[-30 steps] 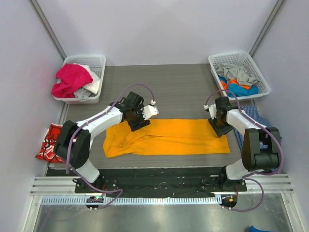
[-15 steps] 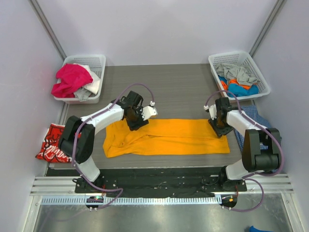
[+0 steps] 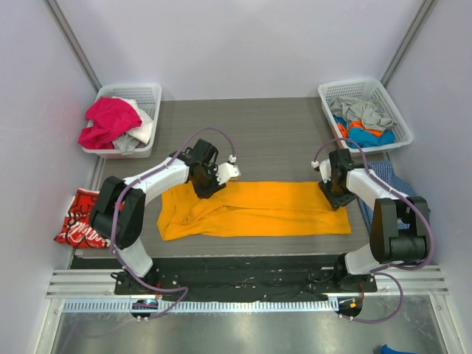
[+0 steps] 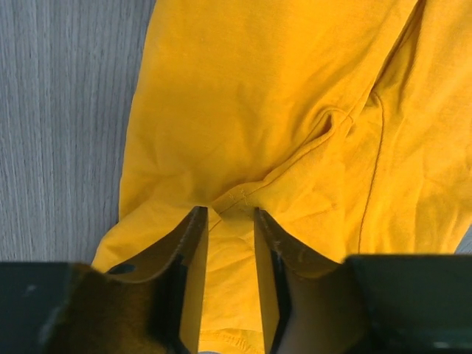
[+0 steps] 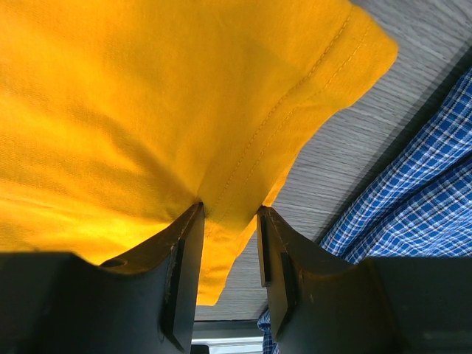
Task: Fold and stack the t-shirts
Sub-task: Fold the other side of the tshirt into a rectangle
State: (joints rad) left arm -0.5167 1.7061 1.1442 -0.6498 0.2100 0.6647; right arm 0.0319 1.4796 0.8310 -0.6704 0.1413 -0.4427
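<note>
The orange-yellow t-shirt (image 3: pixel 258 210) lies folded into a long flat band across the middle of the table. My left gripper (image 3: pixel 209 188) rests on its far left edge. In the left wrist view its jaws (image 4: pixel 231 214) stand partly open, straddling a ridge of the yellow cloth (image 4: pixel 258 96). My right gripper (image 3: pixel 335 198) rests on the middle of the right edge. In the right wrist view its jaws (image 5: pixel 230 210) are partly open around the stitched hem (image 5: pixel 133 110). The red t-shirt with white lettering (image 3: pixel 77 221) lies crumpled at the table's left edge.
A white basket (image 3: pixel 151 92) with pink and white clothes stands at the back left. Another white basket (image 3: pixel 365 83) with grey, orange and blue clothes stands at the back right. A blue plaid cloth (image 3: pixel 383 181) lies beside the right arm and shows in the right wrist view (image 5: pixel 413 199).
My left gripper has lowered slightly at the shirt's far edge. The right gripper and the shirt have hardly moved.
</note>
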